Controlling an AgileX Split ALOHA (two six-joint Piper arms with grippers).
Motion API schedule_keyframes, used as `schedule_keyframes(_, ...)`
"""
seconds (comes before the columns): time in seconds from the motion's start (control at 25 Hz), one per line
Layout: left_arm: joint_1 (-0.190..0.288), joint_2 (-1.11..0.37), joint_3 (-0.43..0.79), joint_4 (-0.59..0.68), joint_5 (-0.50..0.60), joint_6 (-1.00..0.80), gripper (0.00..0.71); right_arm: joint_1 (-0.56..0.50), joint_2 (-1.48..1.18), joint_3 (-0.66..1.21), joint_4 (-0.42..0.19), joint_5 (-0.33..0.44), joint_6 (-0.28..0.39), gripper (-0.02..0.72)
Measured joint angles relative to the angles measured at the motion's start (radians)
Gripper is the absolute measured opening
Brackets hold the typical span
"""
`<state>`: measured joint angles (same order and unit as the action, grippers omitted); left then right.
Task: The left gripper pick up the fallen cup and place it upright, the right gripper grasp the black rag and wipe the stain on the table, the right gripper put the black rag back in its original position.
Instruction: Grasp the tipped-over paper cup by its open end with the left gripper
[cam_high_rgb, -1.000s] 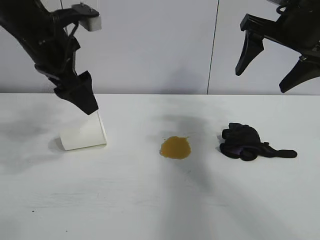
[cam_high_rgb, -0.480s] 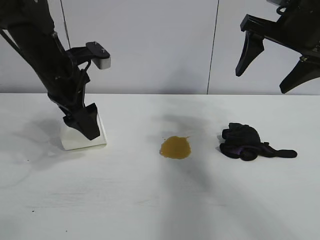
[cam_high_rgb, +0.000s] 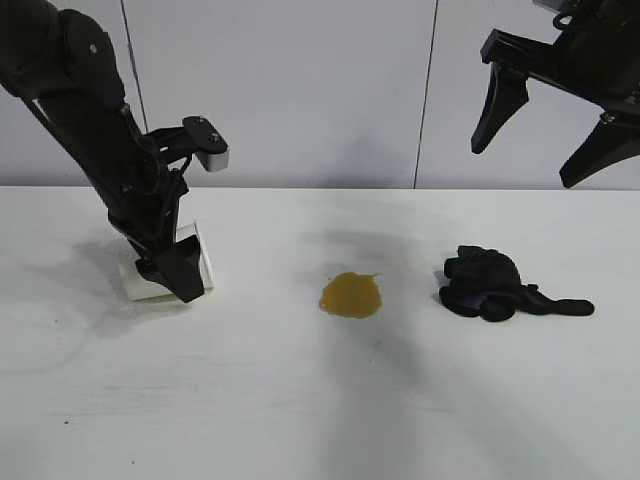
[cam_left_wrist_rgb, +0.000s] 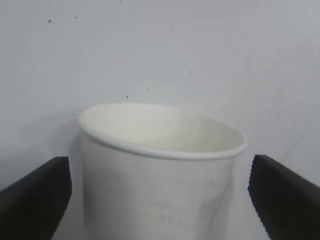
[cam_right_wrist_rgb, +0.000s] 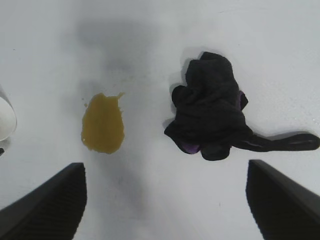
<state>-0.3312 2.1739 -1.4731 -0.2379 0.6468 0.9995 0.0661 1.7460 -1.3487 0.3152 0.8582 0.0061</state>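
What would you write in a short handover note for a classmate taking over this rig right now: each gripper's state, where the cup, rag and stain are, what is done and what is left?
Left gripper: open, down at the cup, fingers either side, not yet closed.
Right gripper: open, empty, raised above the black rag.
Cup: on its side at the table's left.
Stain: mid-table, unwiped, between cup and rag.
Rag: lying on the table, right of the stain, untouched.
Done: nothing completed.
Left: grip and stand the cup, wipe the stain, return the rag.
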Motion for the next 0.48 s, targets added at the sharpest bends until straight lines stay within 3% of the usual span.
schedule_keyframes(0.2,0.0,0.001,-0.001,-0.001,-0.016,0.0,0.495,0.0,0.0,0.0,0.0,0.003,0.0,0.602)
schedule_keyframes(0.32,0.0,0.0,-0.001,-0.014,-0.018,0.0,0.465,0.0,0.0,0.0,0.0,0.003,0.0,0.602)
schedule_keyframes(0.48,0.003,-0.016,-0.001,-0.131,0.011,0.036,0.465,0.0,0.0,0.0,0.0,0.005,0.0,0.602)
